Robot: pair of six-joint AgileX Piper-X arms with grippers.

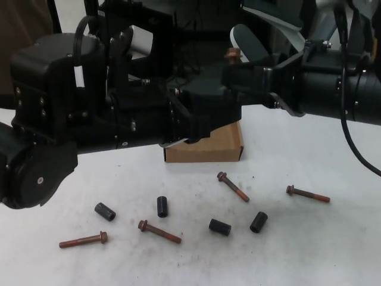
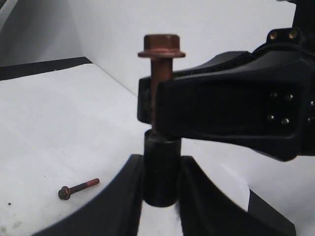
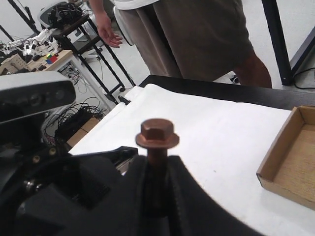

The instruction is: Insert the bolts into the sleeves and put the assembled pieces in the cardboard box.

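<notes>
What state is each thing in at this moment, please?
held sleeve: upright.
held bolt: upright, head up, above held sleeve.
left end effector: shut on held sleeve.
right end effector: shut on held bolt.
box: open.
loose bolts: lying flat on bench.
loose sleeves: lying on bench.

A white sheet (image 3: 206, 128) covers the dark tabletop (image 3: 221, 91). Beyond its far edge, a cluttered cart (image 3: 74, 29) stands on pale floor (image 3: 301, 17).
</notes>
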